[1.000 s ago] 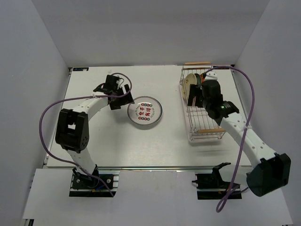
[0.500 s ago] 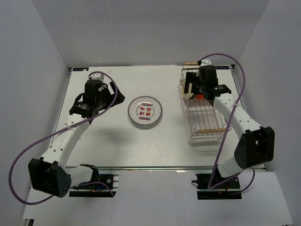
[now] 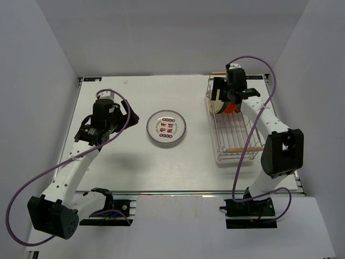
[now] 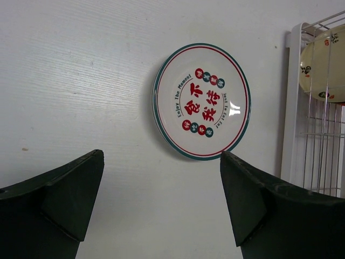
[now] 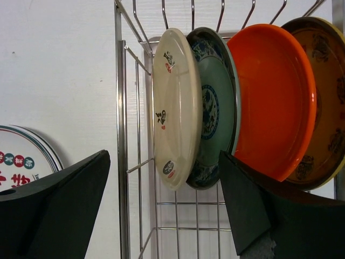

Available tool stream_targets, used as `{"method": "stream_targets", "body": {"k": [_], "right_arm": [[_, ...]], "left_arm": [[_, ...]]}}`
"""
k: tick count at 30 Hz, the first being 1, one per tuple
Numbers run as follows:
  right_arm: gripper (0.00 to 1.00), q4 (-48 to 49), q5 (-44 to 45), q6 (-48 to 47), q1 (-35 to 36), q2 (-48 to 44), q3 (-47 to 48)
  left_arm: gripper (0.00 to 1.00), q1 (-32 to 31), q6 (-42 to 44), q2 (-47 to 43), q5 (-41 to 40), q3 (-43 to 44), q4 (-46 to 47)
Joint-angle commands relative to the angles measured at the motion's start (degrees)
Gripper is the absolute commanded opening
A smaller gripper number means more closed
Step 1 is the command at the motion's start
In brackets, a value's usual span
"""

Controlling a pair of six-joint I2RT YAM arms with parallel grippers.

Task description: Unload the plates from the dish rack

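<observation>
Status: task partly done. One round white plate with a green rim and red characters (image 3: 166, 128) lies flat on the white table (image 3: 135, 167), well apart from the rectangular silver wire dish rack (image 3: 237, 141), which sits on the table's right side.

Outstanding: four plates stand on edge, packed together at the far end of the rack. In order they are a cream plate (image 5: 175, 108), a teal patterned plate (image 5: 215, 102), a plain red-orange plate (image 5: 275, 97) and a yellow-brown patterned plate (image 5: 323, 91). The near part of the rack shows bare wire only.

Left pincer (image 4: 161, 156): jaws apart, carrying nothing, hanging over bare table to the left of the unloaded plate.

Right pincer (image 5: 164, 162): jaws apart, carrying nothing, held at the far end of the rack facing the standing plates. In its wrist view the cream plate sits in the gap between the jaws. I see no contact with any plate.

Assessment: one of the five visible plates is out and four are left. The cream plate, outermost in the row, looks the likeliest next pick.
</observation>
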Motion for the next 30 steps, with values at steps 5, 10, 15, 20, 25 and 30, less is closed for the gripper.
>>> {"method": "stream_targets", "body": {"k": [5, 10, 15, 20, 25, 30], "right_arm": [[0.83, 3.07, -3.82, -1.12, -1.03, 1.4, 3.12], [0.75, 2.72, -2.95, -0.24, -1.38, 3.51, 4.09], [0.71, 2.46, 0.21, 2.13, -1.38, 5.44, 5.41], [0.61, 2.9, 2.24, 4.77, -1.55, 6.41, 5.67], [0.47, 3.25, 3.9, 5.91, -1.29, 7.03, 5.67], [0.2, 2.81, 7.59, 5.83, -1.38, 6.94, 5.59]], "left_arm": [[0.98, -0.14, -0.38, -1.38, -0.84, -1.07, 0.69], [0.97, -0.14, -0.56, -1.11, -1.1, -1.33, 0.69], [0.97, -0.14, -0.47, -1.9, -1.36, -1.59, 0.69], [0.96, -0.14, -0.47, -2.34, -1.45, -2.03, 0.78], [0.95, -0.14, -0.3, -2.52, -1.71, -2.47, 0.95], [0.95, -0.14, -0.12, -2.34, -1.98, -2.39, 0.69]]}}
